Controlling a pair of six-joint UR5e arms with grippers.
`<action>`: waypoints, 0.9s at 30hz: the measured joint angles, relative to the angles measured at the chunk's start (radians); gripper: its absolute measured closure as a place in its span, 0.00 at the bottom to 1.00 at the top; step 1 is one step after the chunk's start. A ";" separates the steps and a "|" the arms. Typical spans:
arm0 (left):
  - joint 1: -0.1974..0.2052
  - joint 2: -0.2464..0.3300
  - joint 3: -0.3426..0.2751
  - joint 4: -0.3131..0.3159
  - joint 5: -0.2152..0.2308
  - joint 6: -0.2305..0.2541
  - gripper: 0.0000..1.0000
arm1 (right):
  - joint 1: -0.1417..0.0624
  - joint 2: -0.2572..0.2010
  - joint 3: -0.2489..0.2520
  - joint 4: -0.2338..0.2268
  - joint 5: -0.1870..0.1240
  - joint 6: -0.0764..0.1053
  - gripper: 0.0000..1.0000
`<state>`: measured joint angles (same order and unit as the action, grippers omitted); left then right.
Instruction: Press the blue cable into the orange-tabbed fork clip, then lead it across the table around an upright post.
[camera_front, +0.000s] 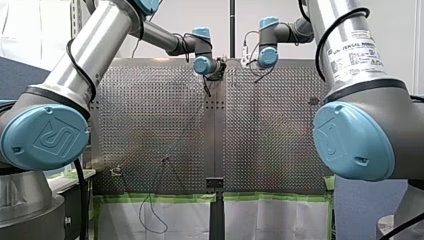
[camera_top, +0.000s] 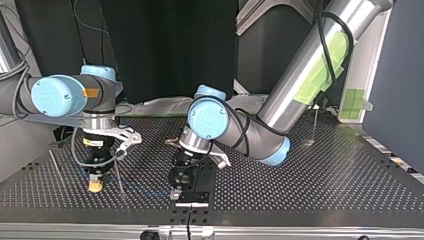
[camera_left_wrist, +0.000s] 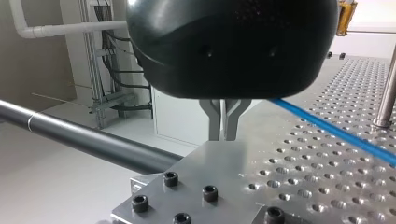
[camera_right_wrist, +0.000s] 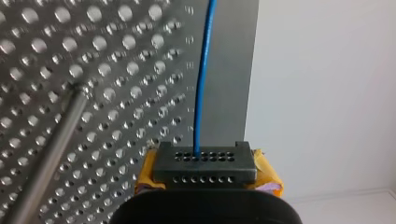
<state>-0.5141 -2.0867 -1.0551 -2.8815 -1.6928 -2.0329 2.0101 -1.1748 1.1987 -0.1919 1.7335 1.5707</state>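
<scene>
Right tool (camera_right_wrist: 203, 164) is clamped on the blue cable (camera_right_wrist: 201, 93), yellow pads either side; the cable exits straight ahead of it over the tabletop (camera_right_wrist: 116, 70). Left tool (camera_left_wrist: 224, 133) has its metal fingers (camera_left_wrist: 214, 116) drawn narrow, tips just above a bolted plate (camera_left_wrist: 219, 163) at the tabletop edge. Nothing shows between the tips, and the cable slips behind the tool body, so I can't tell if it's pinched higher up. In the top view the cable runs low and fairly straight between the two tools, along the edge nearest that camera. Progress, my read: early. No view shows me an orange-tabbed fork clip, so seating is unconfirmed and probably not done. An orange bit (camera_left_wrist: 345, 17) far beyond the left tool is too small to call. Post leg also open: the post (camera_right_wrist: 51, 154) stands beside the right tool, apart from the cable, and the cable shows no bend around it. A second post (camera_top: 315, 125) sits well apart at the top view's right. In the way: the tools are near each other on a short span, and the plate's bolt heads (camera_left_wrist: 210, 192) sit right under the left tool, so there's little room to work the cable there.
</scene>
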 joint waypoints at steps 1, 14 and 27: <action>-0.001 0.000 0.000 0.000 0.001 -0.002 1.00 | -0.004 -0.001 0.000 0.000 0.000 0.003 1.00; -0.026 -0.034 0.000 -0.006 0.025 -0.016 1.00 | -0.048 -0.010 0.001 0.001 0.000 0.018 1.00; -0.035 -0.040 0.000 -0.006 0.019 -0.016 1.00 | -0.098 -0.016 0.001 0.002 0.000 0.011 1.00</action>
<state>-0.5493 -2.1264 -1.0548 -2.8872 -1.6733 -2.0493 1.9123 -1.1911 1.2001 -0.1902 1.7335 1.5816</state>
